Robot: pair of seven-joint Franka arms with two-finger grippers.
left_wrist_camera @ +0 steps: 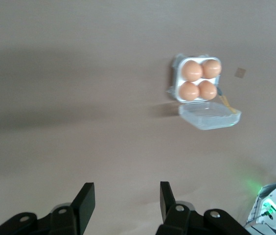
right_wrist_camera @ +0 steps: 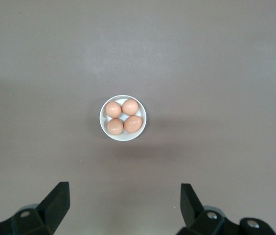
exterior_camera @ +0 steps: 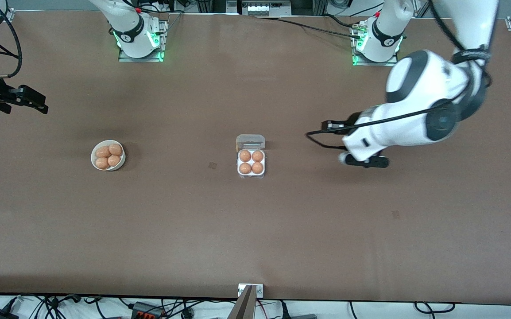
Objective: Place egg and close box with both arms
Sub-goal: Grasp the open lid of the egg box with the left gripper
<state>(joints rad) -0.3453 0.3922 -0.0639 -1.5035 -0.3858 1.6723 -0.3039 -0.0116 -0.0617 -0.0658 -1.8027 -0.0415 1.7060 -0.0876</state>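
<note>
Four eggs already fill every cell of the box, which sits mid-tabletop with its clear lid flung back on the hinge, on the side toward our bases. So, as I judge it, the placing part is done and only the closing is left.

My left end effector hangs over bare tabletop toward the left arm's end, well apart from the box, its fingers spread and holding nothing. I read that as a stance for coming in at the lid, which stands free on the hinge side.

My right end effector is out at the right arm's end of the tabletop, fingers wide apart and empty too, looking down at a round white bowl with four more eggs in it (spares now, I would say). The bowl lies well apart from the box.

Nothing sits between either end effector and the box. My one worry is the light tray sliding when the lid is pushed, so one arm may need to steady it.
</note>
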